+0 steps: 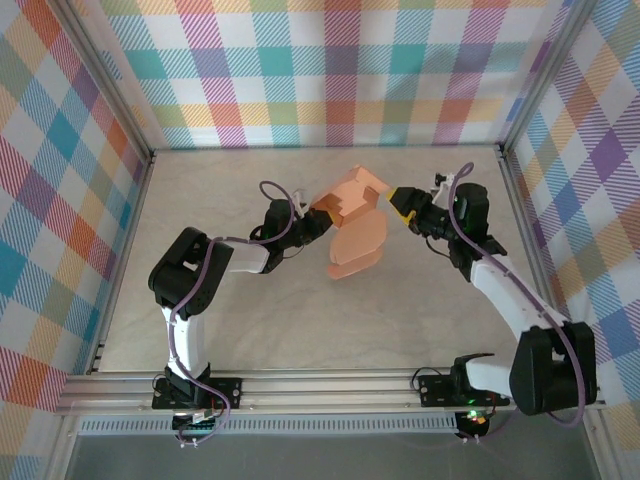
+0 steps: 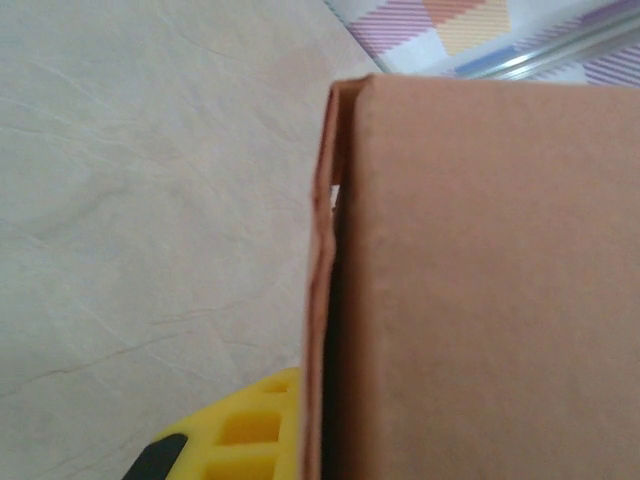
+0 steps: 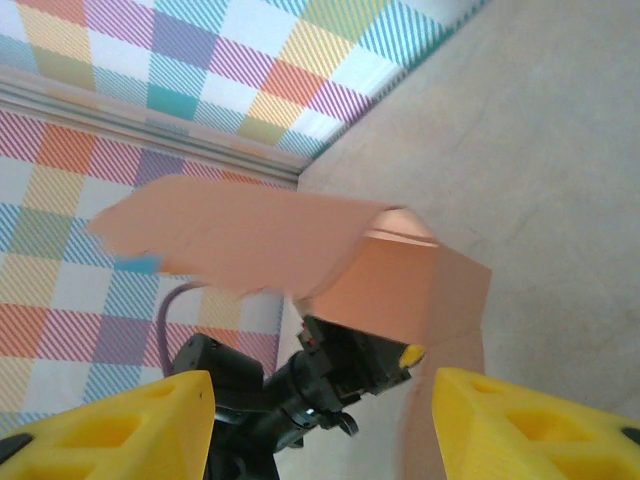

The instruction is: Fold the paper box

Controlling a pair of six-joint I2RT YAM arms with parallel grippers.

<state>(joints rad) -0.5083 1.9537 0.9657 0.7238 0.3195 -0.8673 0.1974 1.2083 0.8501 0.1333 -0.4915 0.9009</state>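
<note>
Two grippers meet over the table [image 1: 300, 320]. Nearer the bases, a loose flap [image 1: 355, 250] hangs from the lifted box [image 1: 350, 200]. The left gripper [image 1: 316, 214] is clenched on the box's left edge. The right gripper [image 1: 399, 204] is released, fingers [image 3: 110, 425] spread, just beside the right side. With one thin-edge grip, the card may sag, twist or slip out.

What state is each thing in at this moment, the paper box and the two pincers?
paper box: partly folded, flaps not yet closed, held in the air.
left pincer: shut on one edge of the paper box.
right pincer: open, next to the paper box, gripping nothing.
</note>
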